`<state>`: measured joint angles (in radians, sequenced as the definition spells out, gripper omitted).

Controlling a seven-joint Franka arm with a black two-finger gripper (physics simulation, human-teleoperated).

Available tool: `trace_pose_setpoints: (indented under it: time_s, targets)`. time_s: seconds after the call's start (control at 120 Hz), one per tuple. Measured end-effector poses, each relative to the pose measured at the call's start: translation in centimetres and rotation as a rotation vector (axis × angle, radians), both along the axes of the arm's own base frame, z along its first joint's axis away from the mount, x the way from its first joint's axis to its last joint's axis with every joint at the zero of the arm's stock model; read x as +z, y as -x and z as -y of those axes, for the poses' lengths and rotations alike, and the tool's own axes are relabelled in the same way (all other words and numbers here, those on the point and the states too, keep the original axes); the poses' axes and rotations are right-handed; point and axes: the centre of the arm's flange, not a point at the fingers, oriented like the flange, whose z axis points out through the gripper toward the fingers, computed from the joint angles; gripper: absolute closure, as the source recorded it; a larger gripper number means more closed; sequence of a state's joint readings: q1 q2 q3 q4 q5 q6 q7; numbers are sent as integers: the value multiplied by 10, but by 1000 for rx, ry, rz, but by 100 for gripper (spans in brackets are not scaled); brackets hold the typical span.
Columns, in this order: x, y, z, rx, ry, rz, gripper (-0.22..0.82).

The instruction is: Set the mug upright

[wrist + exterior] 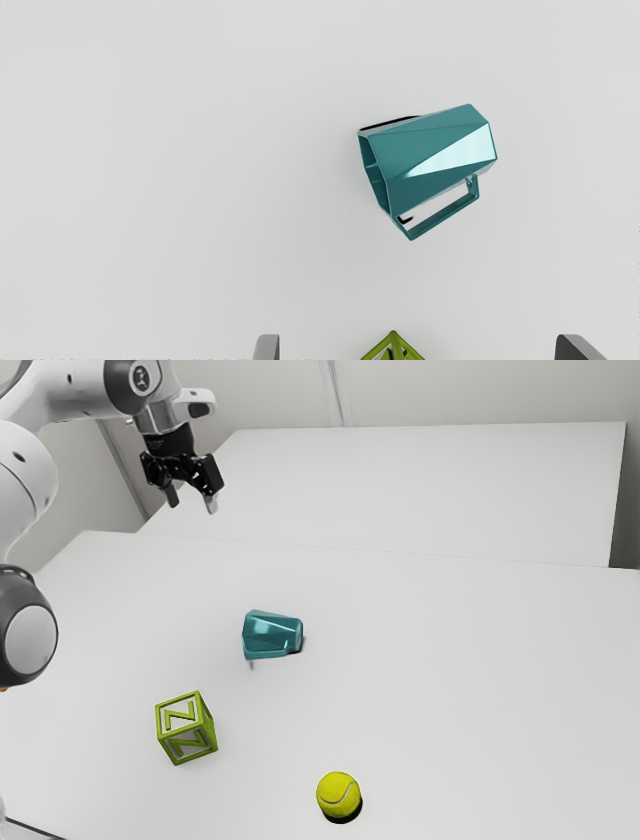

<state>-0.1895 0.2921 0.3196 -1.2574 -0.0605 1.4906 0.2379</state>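
Our claw was wide, its two fingers standing well apart above the white table. Nearest to it on the tabletop we observed the teal, faceted mug, which lay on its side, apart from the claw, with its mouth toward the exterior view's left. Its handle projected from the side facing the green cube. We noted this cube, an open-framed block with a letter on its faces, farther off and apart from the mug. Farthest from the claw, we recorded a yellow tennis ball, seated toward the exterior view's right of the cube.
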Motion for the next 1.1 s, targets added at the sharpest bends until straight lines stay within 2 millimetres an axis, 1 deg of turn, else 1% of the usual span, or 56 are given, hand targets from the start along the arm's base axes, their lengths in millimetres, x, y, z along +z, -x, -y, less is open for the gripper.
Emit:
trace_pose_setpoints:
  time_s: [0.167,0.233,0.325,0.408,0.5,0.658,0.925,1.1]
  targets:
    - [2,0,-2,7,-3,4,0]
    - [-7,-1,-4,11,4,1,0]
    - [-42,-2,-5,16,16,-27,0]
    - [-66,-2,-7,20,23,-38,0]
    - [-97,2,-13,39,48,-58,0]
    - [-145,10,-17,74,108,-71,0]
    - [-202,18,-18,128,177,-39,0]
    - [-228,21,-20,157,218,12,0]
